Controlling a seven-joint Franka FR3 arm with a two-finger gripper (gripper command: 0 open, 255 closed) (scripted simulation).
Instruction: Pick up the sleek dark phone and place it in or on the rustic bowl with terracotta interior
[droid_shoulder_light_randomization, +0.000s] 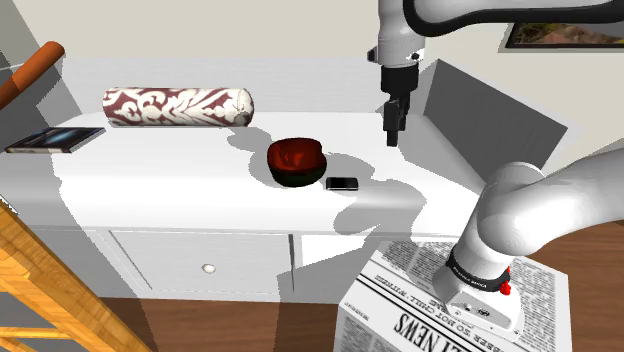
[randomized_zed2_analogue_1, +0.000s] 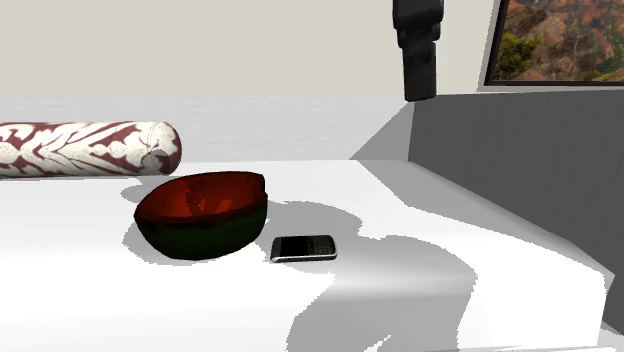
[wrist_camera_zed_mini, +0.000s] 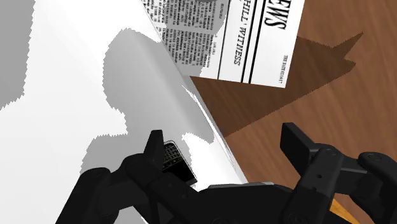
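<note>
Nearest, at the lower right of the shoulder view, the newsprint-covered stand (droid_shoulder_light_randomization: 400, 300) carries the arm (droid_shoulder_light_randomization: 540, 215). The arm leaves the right side of the frame and re-enters at upper centre-right, wrist vertical, with the gripper (droid_shoulder_light_randomization: 393, 122) pointing straight down, well above the counter (droid_shoulder_light_randomization: 170, 185). Its fingers are spread and empty, which is judged a ready posture for a top-down grasp. In the wrist view the phone (wrist_camera_zed_mini: 175, 159) shows just beside one finger (wrist_camera_zed_mini: 154, 149), not between the pair. The phone (droid_shoulder_light_randomization: 341, 183) lies flat, screen up, near the counter's front edge, below and left of the gripper in the shoulder view. It sits just right of the bowl (droid_shoulder_light_randomization: 296, 163), and no contact between them is evident. The bowl is dark outside and red inside, and it stands upright and empty. Being so close, it should allow a short transfer. It also leaves little room on that side, so a descending finger could nudge it. The task is assessed as at the approach stage: the gripper needs to shift over the phone before lowering. Farther back, a patterned bolster (droid_shoulder_light_randomization: 178, 105) lies against the wall, and a book (droid_shoulder_light_randomization: 55, 139) rests at the far left.
</note>
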